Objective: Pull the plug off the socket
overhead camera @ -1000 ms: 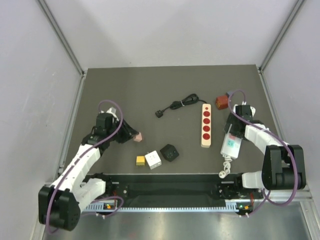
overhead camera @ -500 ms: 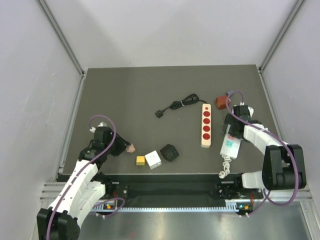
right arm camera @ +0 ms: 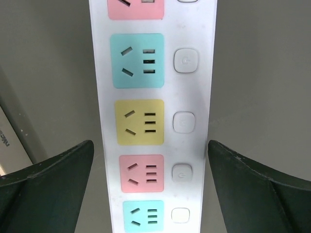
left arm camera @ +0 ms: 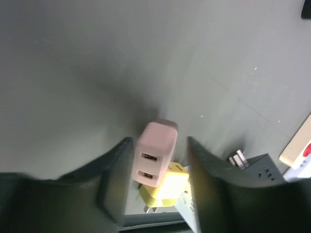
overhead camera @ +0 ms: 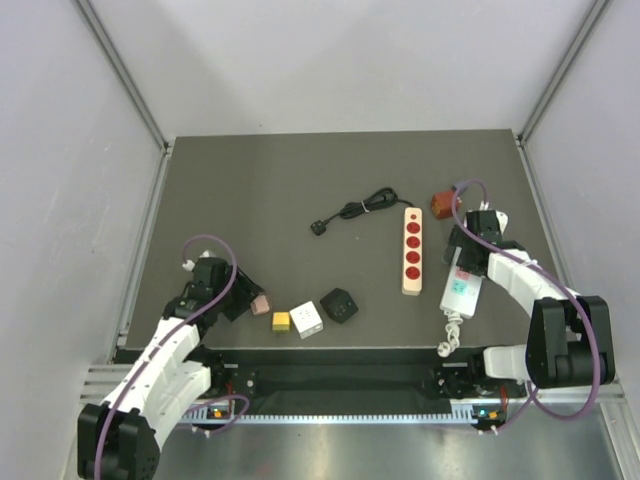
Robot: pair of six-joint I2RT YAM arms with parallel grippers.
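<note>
Nearer now, my left gripper (left arm camera: 158, 143) stands loose around the pink plug (left arm camera: 155, 151) beside the yellow cube (left arm camera: 166, 188); right gripper (right arm camera: 150, 145) gapes empty over the socket strip (right arm camera: 195, 94)

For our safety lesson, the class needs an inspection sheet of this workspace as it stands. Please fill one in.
Surface: dark table, nothing spilled.
Job's things: white power strip, visible sockets empty; pink plug unplugged, on table.
Clutter: beige strip, yellow cube, white cube, black cube, red-brown adapter.
Grippers: left gripper open, fingers astride pink plug; right gripper open over white power strip.
Cables: loose black cord; purple arm cables.
Surroundings: grey walls, metal frame.
</note>
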